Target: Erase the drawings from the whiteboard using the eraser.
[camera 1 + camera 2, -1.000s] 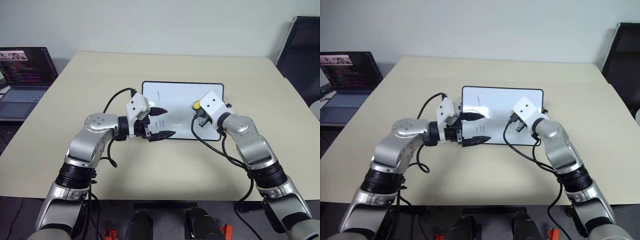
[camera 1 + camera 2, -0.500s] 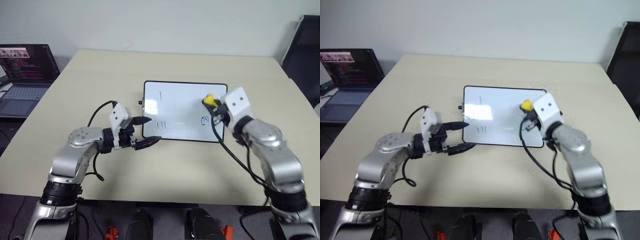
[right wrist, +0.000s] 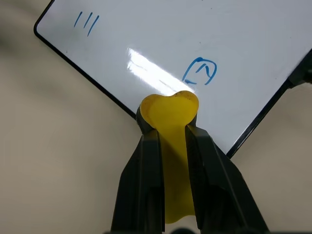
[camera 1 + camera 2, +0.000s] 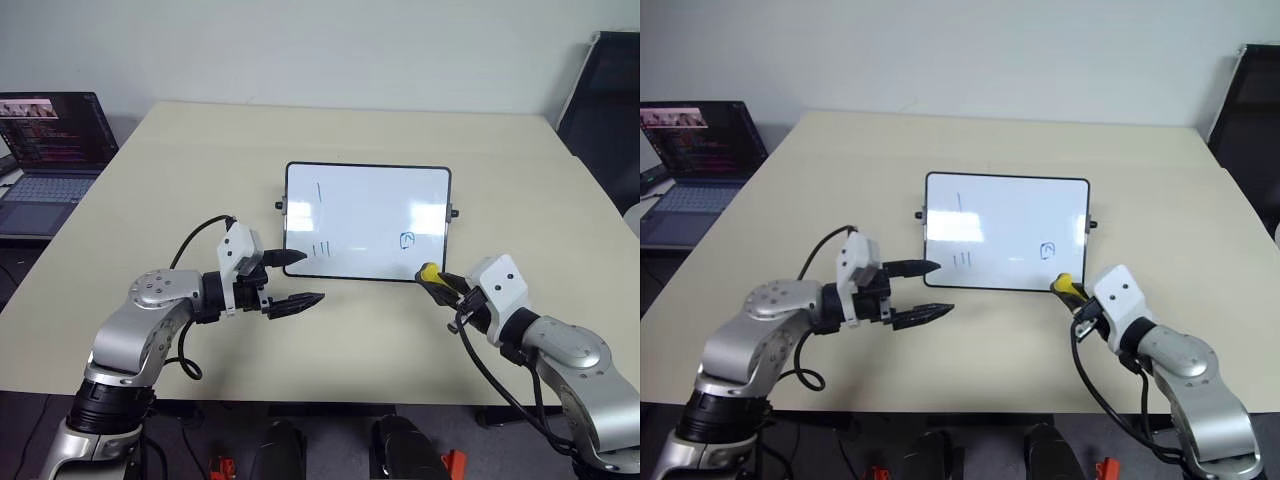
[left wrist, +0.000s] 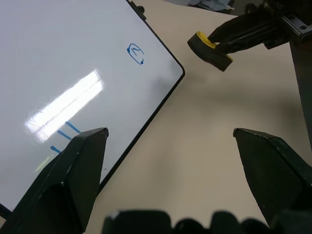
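- Your right tool (image 4: 437,281) is clamped on the eraser (image 4: 430,273), lower right, just off the whiteboard (image 4: 366,222) at frame centre.
- Your left tool (image 4: 298,277) stands apart, empty.
- The drawings (image 4: 322,248) remain: nothing erased yet.

Even, bright indoor light from overhead, no hard contrast. The matte beige tabletop (image 4: 420,140) is evenly lit with soft, faint shadows under both arms. The glossy white black-framed whiteboard (image 4: 1006,205) carries a pale glare patch near its left half in the head views; the same reflection shows as a bright streak across the board in both wrist views, partly washing out the thin blue pen marks (image 5: 63,131). Head views are sharp centre to edge, with mild wide-angle bowing at the table edges. In the left wrist view the near black fingers (image 5: 73,175) are soft. In the right wrist view the yellow oblong eraser (image 3: 170,126) is slightly blurred and the board is crisper.
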### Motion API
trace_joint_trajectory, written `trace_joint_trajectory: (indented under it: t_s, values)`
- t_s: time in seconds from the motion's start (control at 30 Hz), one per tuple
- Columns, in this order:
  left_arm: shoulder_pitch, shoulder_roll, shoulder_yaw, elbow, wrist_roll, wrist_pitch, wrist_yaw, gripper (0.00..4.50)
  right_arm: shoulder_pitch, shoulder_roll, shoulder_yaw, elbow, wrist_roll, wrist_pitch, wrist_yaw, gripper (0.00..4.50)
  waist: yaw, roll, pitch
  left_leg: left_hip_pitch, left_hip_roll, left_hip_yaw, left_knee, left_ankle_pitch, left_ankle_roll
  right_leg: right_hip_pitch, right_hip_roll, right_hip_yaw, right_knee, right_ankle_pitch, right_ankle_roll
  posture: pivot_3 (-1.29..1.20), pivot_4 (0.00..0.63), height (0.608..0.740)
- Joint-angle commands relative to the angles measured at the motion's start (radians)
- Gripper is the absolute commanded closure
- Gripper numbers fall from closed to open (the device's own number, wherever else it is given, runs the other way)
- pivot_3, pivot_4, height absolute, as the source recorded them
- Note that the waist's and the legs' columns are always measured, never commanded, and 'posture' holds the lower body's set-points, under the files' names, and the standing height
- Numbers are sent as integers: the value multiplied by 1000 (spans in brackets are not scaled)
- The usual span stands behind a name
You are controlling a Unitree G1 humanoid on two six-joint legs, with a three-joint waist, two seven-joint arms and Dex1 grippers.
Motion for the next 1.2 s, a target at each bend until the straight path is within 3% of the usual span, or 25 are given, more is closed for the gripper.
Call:
trace_joint_trajectory:
  t_s: [0.03, 0.17, 0.37, 0.5, 0.77, 0.93, 1.17, 1.2]
  values:
    - [-18, 12, 2, -18, -1, -20, -5, 0, 12, -7, 6, 14, -33, -56, -38, 4171, 0, 0, 0, 0, 0, 0, 0, 0, 0, 0, 0, 0, 0, 0, 0, 0, 150, 740]
    - [-18, 13, -1, -11, 9, -32, -5, 0, 26, -6, 29, 14, -39, -61, -50, 4455, 0, 0, 0, 0, 0, 0, 0, 0, 0, 0, 0, 0, -1, 0, 0, 0, 150, 740]
    - [-34, 3, -9, -4, 29, -65, 2, 0, -4, -25, 46, 28, -93, -95, -88, 4455, 0, 0, 0, 0, 0, 0, 0, 0, 0, 0, 0, 0, 0, 0, 0, 0, 150, 740]
    - [-113, -4, 6, 30, -7, -36, -5, 0, -73, -7, 28, 6, -50, -18, -93, 4455, 1, -1, 1, 0, 0, 0, 2, 0, 0, 0, 0, 0, 1, 0, 0, 0, 150, 740]
    - [-87, 11, -66, -21, -4, -36, -63, 0, 44, -57, -165, -112, 117, 79, 15, 4455, 4, -1, 1, -1, 0, 0, -1, -1, -1, 1, 0, -1, -1, 0, 4, 0, 150, 740]
    - [-110, 24, -89, -34, -16, -24, -103, 0, 81, -159, -210, -151, 205, 131, 104, 2885, 3, -1, 1, 0, 0, -1, 1, -1, -1, 1, 0, 0, 0, -1, 1, 0, 150, 740]
    - [-98, 42, -127, -28, 8, -62, -166, 0, 2, -265, -118, -58, 227, 105, 162, 439, 0, -1, 1, 0, 0, 0, 6, -1, -1, 3, 0, 1, -1, -1, 0, 0, 150, 740]
    - [-100, 39, -128, -24, 9, -65, -166, 0, -22, -276, -92, -30, 226, 91, 175, 439, 0, -2, 1, 0, 0, 0, 6, -1, -1, 3, 0, 1, -1, -1, 0, 0, 150, 740]
